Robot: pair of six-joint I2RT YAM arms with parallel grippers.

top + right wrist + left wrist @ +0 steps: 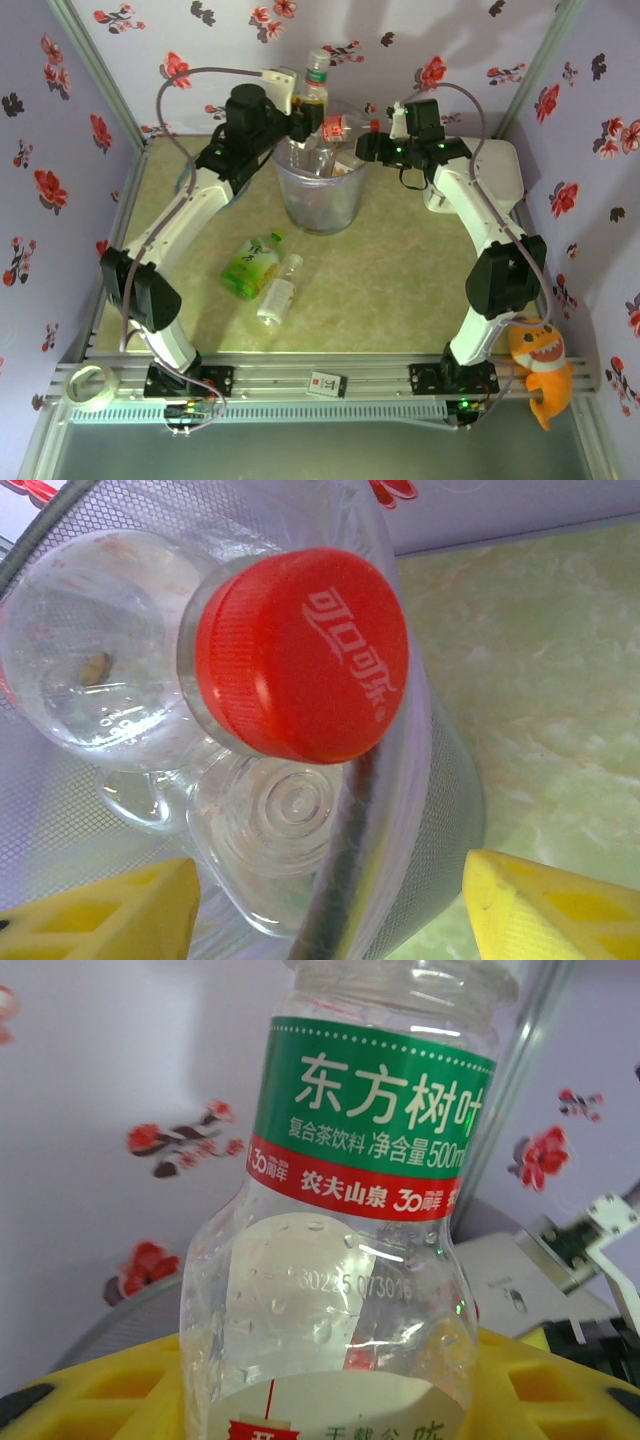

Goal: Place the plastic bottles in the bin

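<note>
The translucent grey-lavender bin point(320, 195) stands at the back middle of the table with several clear bottles inside point(90, 650). My left gripper point(300, 122) point(330, 1400) is above its rim, shut on an upright bottle with a green and red label point(316, 78) point(370, 1130). A red-capped bottle point(342, 127) point(300, 650) lies across the bin's rim point(350, 850), cap toward my right gripper point(374, 143) point(325, 910). That gripper is open, its yellow fingers point(545, 900) wide apart and touching nothing. Two more bottles lie on the table, a green-labelled one point(250, 265) and a white-labelled one point(279, 290).
A white box point(438, 198) sits behind my right arm. A blue tube point(183, 178) shows behind my left arm. On the front rail are a tape roll point(88, 386), a small card point(327, 383) and an orange toy point(541, 367). Floral walls close in on three sides.
</note>
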